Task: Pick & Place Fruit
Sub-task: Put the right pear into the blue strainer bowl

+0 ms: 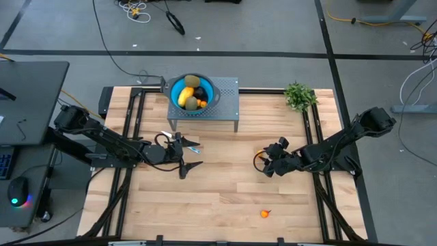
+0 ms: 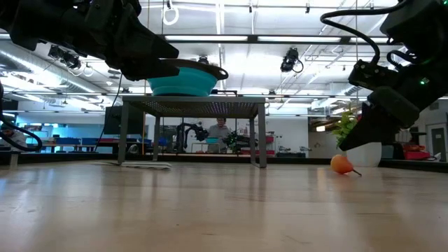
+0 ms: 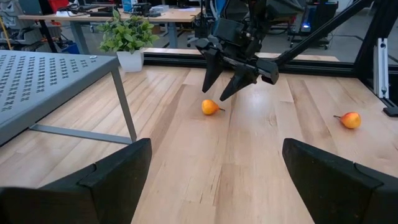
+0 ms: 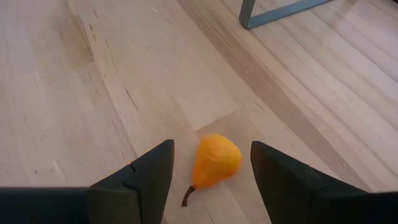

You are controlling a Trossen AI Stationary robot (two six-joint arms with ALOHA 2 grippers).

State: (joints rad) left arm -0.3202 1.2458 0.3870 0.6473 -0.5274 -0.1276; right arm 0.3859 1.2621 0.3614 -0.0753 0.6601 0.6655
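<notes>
A small orange pear-shaped fruit (image 4: 215, 159) lies on its side on the wooden table. My right gripper (image 4: 211, 149) is open and tipped down over it, one finger on each side, with a gap showing on both. The left wrist view shows that gripper (image 3: 227, 84) just above the fruit (image 3: 210, 107). A second orange fruit (image 1: 265, 214) lies near the table's near edge. The blue bowl (image 1: 179, 87) on the grey stand holds a yellow fruit (image 1: 186, 95), an olive-brown one (image 1: 192, 82) and orange pieces. My left gripper (image 1: 187, 156) is open, left of centre.
The grey perforated stand (image 1: 229, 102) sits at the far middle of the table. A green plant in a white pot (image 1: 299, 96) stands at the far right. A blue-handled knife (image 1: 193, 145) lies beside my left gripper. Bare wood stretches between the two arms.
</notes>
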